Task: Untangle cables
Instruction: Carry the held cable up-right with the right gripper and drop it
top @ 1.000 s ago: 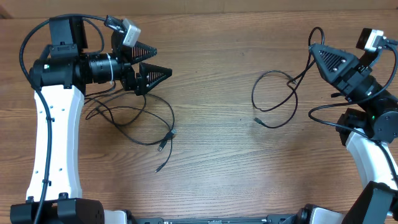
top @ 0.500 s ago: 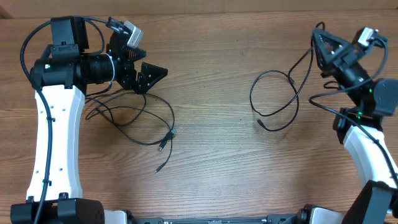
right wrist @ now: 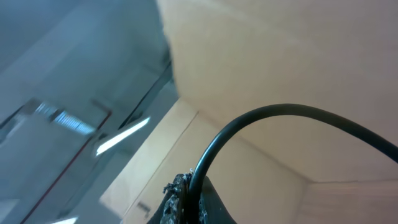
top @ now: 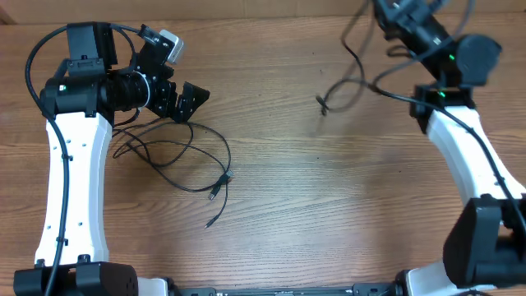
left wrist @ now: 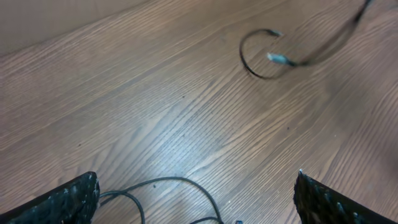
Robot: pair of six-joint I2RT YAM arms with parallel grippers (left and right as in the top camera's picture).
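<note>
Left gripper (left wrist: 196, 177): jaws spread wide, nothing between them. It hangs over the left part of the wood-grain table (top: 329, 205).
Loose cables (top: 177, 156): thin black loops lying flat on the table, under and just in front of the left gripper and apart from it. Part of the bundle runs beneath the left arm (top: 70, 181).
Loose ends: two small plugs (top: 215, 194) trail out toward the near edge, clear of the loops.
Right gripper (right wrist: 189, 202): held high at the far right edge of the table, fingers pressed together on the held cable (right wrist: 286, 108).
Held cable: rises from between the right fingers in a curve in the wrist view. From overhead it drops leftward from the gripper, blurred.
Plug end (top: 322, 104): hangs near the far middle of the table, well apart from the loose cables. Whether it touches the wood cannot be told.
Markings: a small green light (top: 449, 57) glows on the right arm (top: 460, 148).
</note>
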